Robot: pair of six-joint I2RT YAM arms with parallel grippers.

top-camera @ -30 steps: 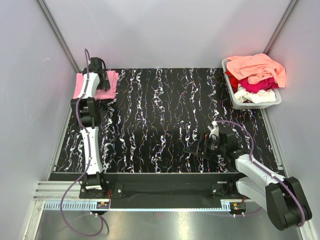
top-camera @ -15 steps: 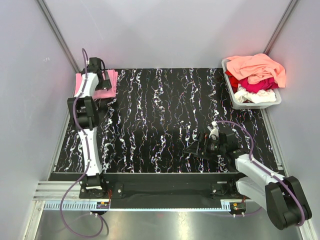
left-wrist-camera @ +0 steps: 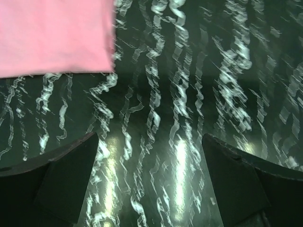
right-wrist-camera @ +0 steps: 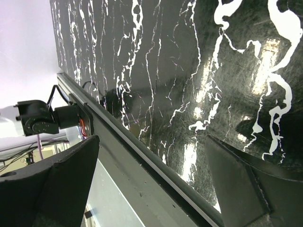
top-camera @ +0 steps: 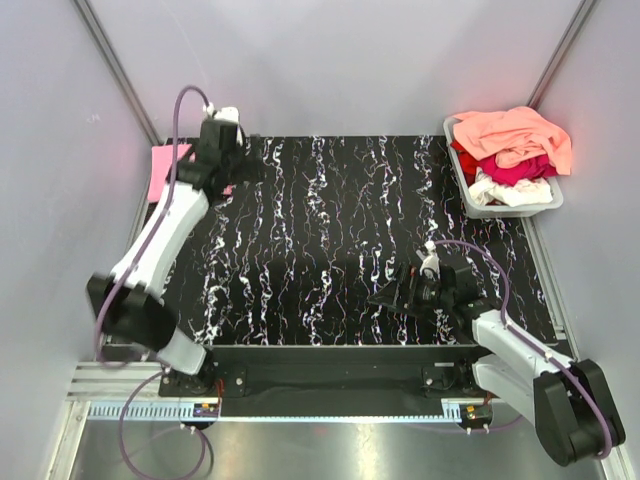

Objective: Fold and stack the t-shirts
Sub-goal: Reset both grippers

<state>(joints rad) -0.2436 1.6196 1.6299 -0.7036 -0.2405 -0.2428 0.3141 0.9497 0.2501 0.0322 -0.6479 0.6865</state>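
A folded pink t-shirt lies flat at the table's far left corner; its edge fills the upper left of the left wrist view. My left gripper hovers just right of it, open and empty. More t-shirts sit heaped in the grey tub at the far right: a peach-orange one on top, a crimson one and a white one below. My right gripper rests low near the table's front right, open with nothing between its fingers.
The black marbled tabletop is bordered by a metal rail at the near edge, also seen in the right wrist view. Grey walls close in on the left, back and right.
My left gripper has opened fully and pulled off the pink t-shirt, swinging right and up; the arm's elbow has dropped to the left. The right arm has stayed put.
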